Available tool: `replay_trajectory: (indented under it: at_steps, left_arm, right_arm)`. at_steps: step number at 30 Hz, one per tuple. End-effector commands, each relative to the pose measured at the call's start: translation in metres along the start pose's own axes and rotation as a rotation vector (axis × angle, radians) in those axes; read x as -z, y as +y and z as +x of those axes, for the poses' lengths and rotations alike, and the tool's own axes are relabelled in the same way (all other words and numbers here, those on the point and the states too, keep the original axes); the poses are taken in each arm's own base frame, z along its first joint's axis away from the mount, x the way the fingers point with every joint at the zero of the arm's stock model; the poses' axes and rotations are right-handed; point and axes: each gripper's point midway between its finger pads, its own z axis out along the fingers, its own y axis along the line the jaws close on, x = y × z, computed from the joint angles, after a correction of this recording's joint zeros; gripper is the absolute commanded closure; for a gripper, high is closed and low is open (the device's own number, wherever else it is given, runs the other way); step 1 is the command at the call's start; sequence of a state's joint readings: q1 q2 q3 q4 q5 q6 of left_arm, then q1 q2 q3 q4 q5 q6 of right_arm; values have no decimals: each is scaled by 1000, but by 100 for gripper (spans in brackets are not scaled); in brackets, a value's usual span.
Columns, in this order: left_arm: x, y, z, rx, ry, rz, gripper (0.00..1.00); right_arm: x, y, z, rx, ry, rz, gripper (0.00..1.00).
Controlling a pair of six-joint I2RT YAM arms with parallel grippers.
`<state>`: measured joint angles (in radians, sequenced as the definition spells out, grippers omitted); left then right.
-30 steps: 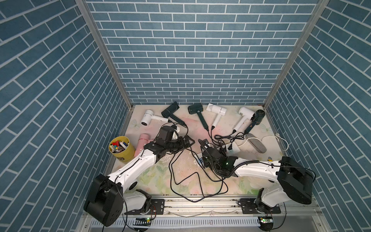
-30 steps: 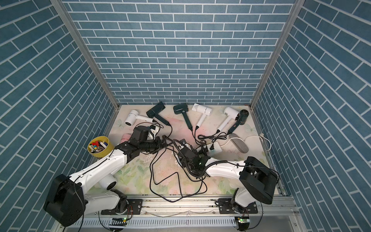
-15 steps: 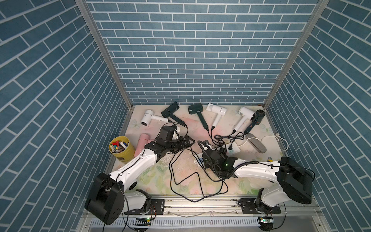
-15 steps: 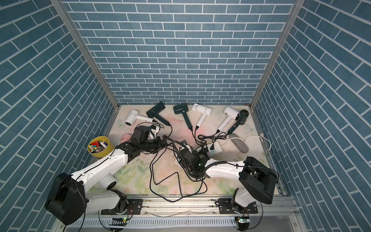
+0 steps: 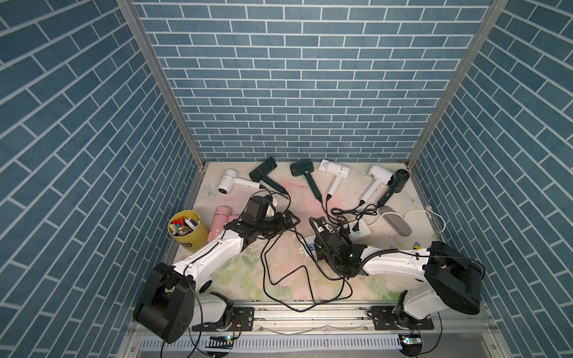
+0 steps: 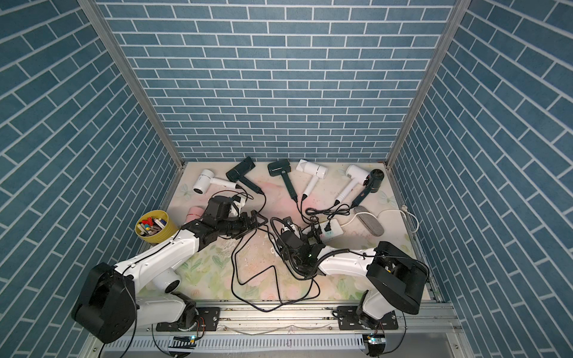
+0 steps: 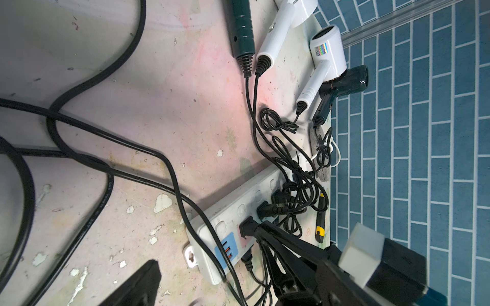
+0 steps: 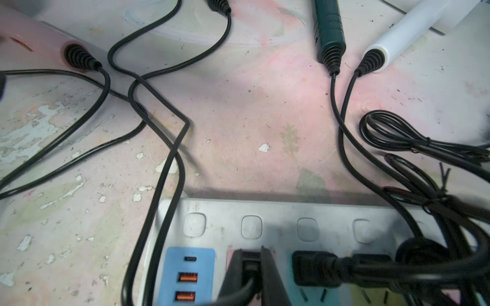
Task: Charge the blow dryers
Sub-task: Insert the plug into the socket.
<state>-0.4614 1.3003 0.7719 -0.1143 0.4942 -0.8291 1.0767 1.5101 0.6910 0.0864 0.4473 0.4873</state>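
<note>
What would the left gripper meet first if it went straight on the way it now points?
Probably the black cords lying just ahead of the open left gripper; past them, the power strip, where the right gripper pinches a plug. Depth is uncertain.

Both top views look steeply down from high at the front, taking in the whole desk (image 5: 242, 279), nearly alike. Each wrist camera sits low and close over the desk. Both share the white power strip (image 7: 230, 214) (image 8: 278, 212) and one black plug (image 7: 248, 227) (image 8: 249, 265).
</note>
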Motion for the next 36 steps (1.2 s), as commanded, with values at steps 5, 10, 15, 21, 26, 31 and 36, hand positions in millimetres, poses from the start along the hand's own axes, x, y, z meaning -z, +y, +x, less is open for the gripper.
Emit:
replay_trajectory:
  at_steps: [5, 10, 15, 21, 26, 31, 36]
  left_arm:
    - [-3, 2, -2, -6, -1, 6, 3]
    - [-2, 6, 0, -5, -3, -7, 3]
    - [-2, 9, 0, -2, -2, -9, 3]
    - [-2, 10, -1, 2, -2, -7, 3]
    - [-1, 10, 0, 1, -1, -3, 3]
    - [1, 12, 1, -6, -2, -15, 1]
    - [6, 12, -3, -29, -13, -42, 0]
  right_arm:
    - [-12, -24, 93, -4, 313, 41, 100]
    - [-9, -22, 88, -1, 325, 42, 100]
    - [-11, -23, 86, 4, 340, 57, 100]
    - [-15, -22, 89, -1, 357, 59, 100]
    - [-17, -18, 102, -24, 374, 30, 100]
    - [0, -18, 84, -35, 348, 29, 100]
    - [38, -28, 26, -46, 244, 48, 76]
